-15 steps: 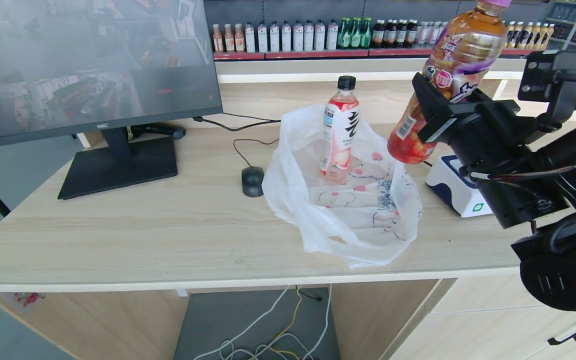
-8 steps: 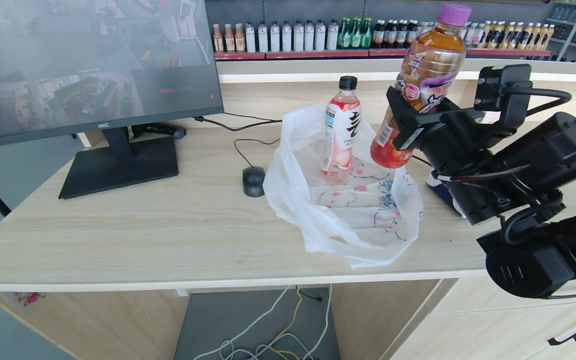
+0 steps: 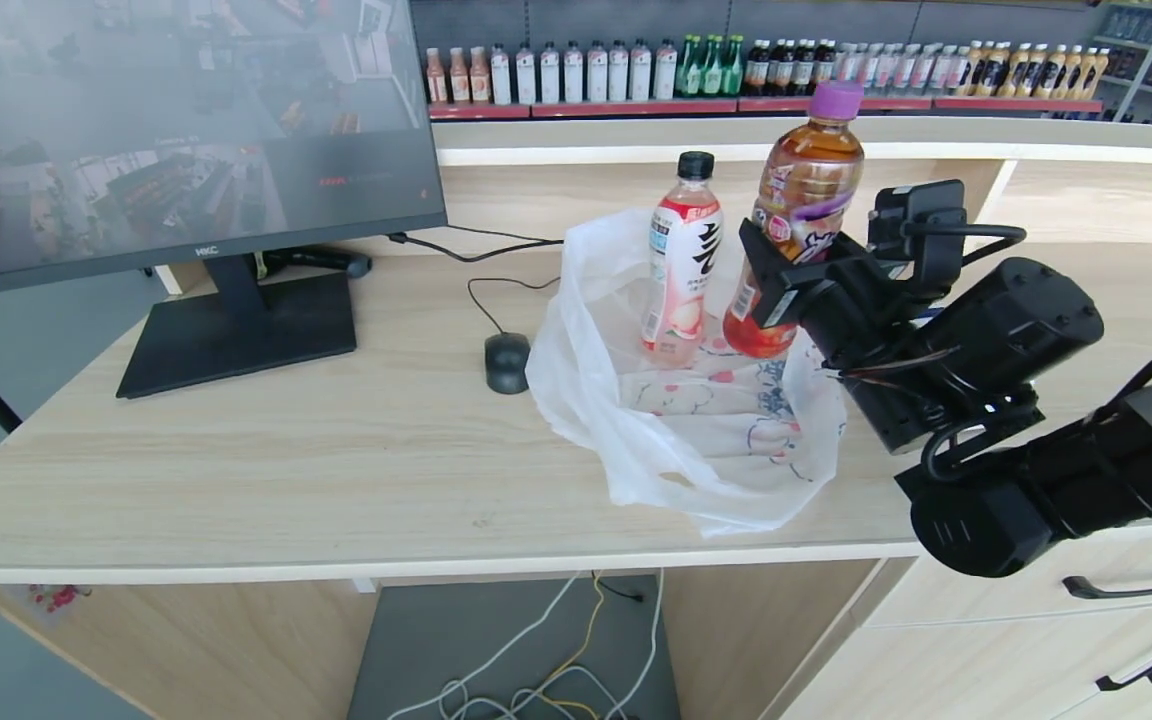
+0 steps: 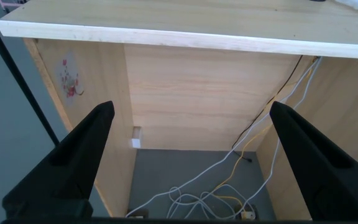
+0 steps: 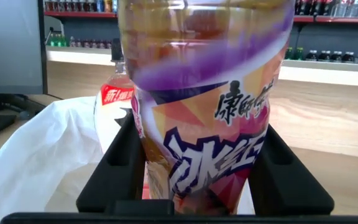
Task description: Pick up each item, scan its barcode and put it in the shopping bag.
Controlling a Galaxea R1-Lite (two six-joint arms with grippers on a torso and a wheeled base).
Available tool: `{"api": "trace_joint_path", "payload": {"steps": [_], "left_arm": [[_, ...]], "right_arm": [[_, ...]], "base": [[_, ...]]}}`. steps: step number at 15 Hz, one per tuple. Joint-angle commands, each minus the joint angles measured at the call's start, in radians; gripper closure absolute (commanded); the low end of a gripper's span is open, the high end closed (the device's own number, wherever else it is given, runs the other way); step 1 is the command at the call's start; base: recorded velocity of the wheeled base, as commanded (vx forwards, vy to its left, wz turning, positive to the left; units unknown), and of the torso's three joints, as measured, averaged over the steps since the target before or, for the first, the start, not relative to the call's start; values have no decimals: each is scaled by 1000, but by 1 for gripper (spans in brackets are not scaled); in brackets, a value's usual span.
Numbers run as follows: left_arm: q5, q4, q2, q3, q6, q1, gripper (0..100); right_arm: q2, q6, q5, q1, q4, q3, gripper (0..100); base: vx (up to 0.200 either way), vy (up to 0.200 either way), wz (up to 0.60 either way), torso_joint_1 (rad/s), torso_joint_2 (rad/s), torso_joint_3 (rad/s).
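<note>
My right gripper (image 3: 774,278) is shut on a purple-capped tea bottle (image 3: 798,225), held nearly upright over the right rim of the white shopping bag (image 3: 696,415). In the right wrist view the tea bottle (image 5: 207,102) sits between the two black fingers (image 5: 120,155). A pink peach drink bottle (image 3: 681,262) with a black cap stands upright inside the shopping bag, just left of the held bottle; the peach bottle (image 5: 114,99) peeks out behind the tea bottle. My left gripper (image 4: 191,162) hangs open below the counter edge, facing the cabinet front and cables.
A monitor (image 3: 176,130) on its stand fills the left of the wooden counter (image 3: 266,450). A black mouse (image 3: 506,362) lies just left of the bag. Shelves of bottles (image 3: 736,70) line the back wall. Drawers (image 3: 1126,590) sit under the right arm.
My right arm has carried the tea bottle down and to the left, from high above the scanner to the bag's right rim beside the peach bottle. The scanner is now hidden behind the arm.
</note>
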Motion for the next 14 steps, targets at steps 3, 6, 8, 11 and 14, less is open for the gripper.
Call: {"api": "trace_joint_path", "payload": {"steps": [3, 6, 8, 11, 14], "left_arm": [[0, 0, 0, 0, 0, 1, 0], [0, 0, 0, 0, 0, 1, 0], [0, 0, 0, 0, 0, 1, 0], [0, 0, 0, 0, 0, 1, 0], [0, 0, 0, 0, 0, 1, 0]], "right_arm": [[53, -1, 1, -11, -1, -18, 100], [76, -1, 1, -37, -2, -20, 100], [93, 1, 5, -42, -2, -23, 100], [119, -1, 25, -45, -2, -27, 100], [133, -1, 25, -45, -2, -35, 100]], "base": [[0, 0, 0, 0, 0, 0], [0, 0, 0, 0, 0, 0], [0, 0, 0, 0, 0, 0], [0, 0, 0, 0, 0, 0], [0, 0, 0, 0, 0, 0]]}}
